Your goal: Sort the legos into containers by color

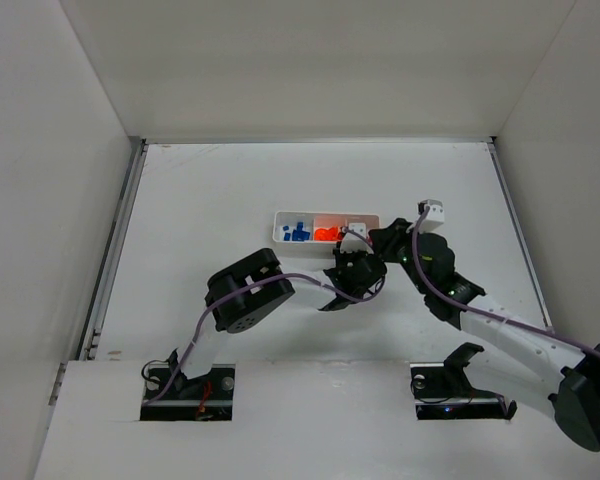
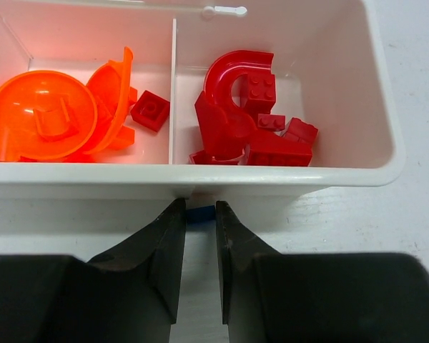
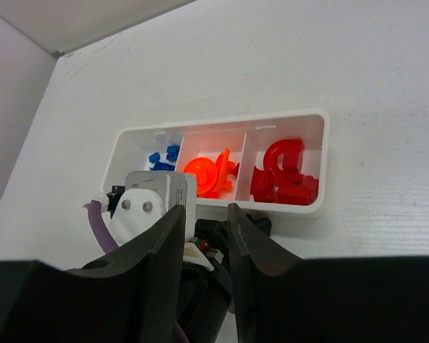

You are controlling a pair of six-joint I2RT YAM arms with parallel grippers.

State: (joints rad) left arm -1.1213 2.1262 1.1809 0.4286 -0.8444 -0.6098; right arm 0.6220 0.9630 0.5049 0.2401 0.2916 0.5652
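The left gripper [image 2: 199, 207] pinches a blue lego [image 2: 199, 216] at the tray's [image 2: 286, 175] near wall; the right gripper [image 3: 206, 211] hovers slightly parted, empty.

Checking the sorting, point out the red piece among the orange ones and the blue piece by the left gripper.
red piece [image 2: 150, 111]: left wrist view, its top face.
blue piece [image 2: 199, 215]: left wrist view, its visible top edge.

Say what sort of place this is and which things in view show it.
Probably a robotics lab test cell: a left arm and a right arm bolted at the near edge of a white table, plain white walls boxing it in, and a three-compartment tray of bright legos.
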